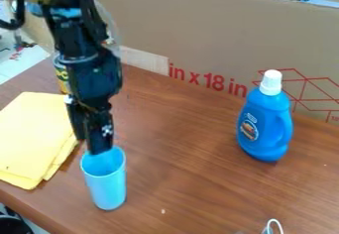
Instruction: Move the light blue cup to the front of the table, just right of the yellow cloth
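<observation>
Camera view: at left, a folded yellow cloth [33, 134] lies on the brown wooden bench [189, 178]. Just to its right hangs the black two-finger claw [91, 146], pointing down; whether it is parted or closed, I cannot tell. Directly below it, a light-blue, open-topped cylindrical cup [108, 184] stands upright, its long axis roughly in line with the claw. The claw's lower end overlaps the cup's far rim; contact is unclear. Well apart at right stands a blue plastic bottle with a white cap [265, 124], upright near the cardboard wall [198, 34].
</observation>
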`<state>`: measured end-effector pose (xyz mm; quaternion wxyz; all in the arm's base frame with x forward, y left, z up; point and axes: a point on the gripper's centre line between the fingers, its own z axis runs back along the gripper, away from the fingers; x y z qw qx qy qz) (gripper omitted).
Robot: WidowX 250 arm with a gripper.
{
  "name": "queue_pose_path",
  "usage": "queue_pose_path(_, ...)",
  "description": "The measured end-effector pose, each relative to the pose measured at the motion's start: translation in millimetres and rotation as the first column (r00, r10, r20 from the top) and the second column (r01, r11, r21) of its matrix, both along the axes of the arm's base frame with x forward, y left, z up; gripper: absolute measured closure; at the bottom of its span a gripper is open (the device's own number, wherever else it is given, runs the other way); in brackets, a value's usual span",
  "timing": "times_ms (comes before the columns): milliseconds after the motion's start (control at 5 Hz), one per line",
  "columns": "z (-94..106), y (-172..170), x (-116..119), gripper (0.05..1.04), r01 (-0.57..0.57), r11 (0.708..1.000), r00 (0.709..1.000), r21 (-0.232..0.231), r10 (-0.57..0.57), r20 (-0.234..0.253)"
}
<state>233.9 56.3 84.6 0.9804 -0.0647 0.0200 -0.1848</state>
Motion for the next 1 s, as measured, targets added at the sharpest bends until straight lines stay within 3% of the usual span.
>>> queue_pose_path(200,4.1,-0.3,-0.2,0.062,0.008,1.000,1.000,0.000,-0.008,0.009)
queue_pose_path(400,29.4,10.5,6.4,0.074,-0.037,0.999,0.998,0.011,0.036,0.051)
queue_pose_path(600,59.7,33.7,13.1,0.074,-0.091,0.995,0.991,0.042,0.087,0.098)
queue_pose_path(800,74.2,57.1,20.1,0.074,-0.206,0.971,0.974,0.122,0.192,0.117)
queue_pose_path(1000,56.6,78.1,45.6,0.074,-0.274,0.955,0.962,0.112,0.271,0.038)
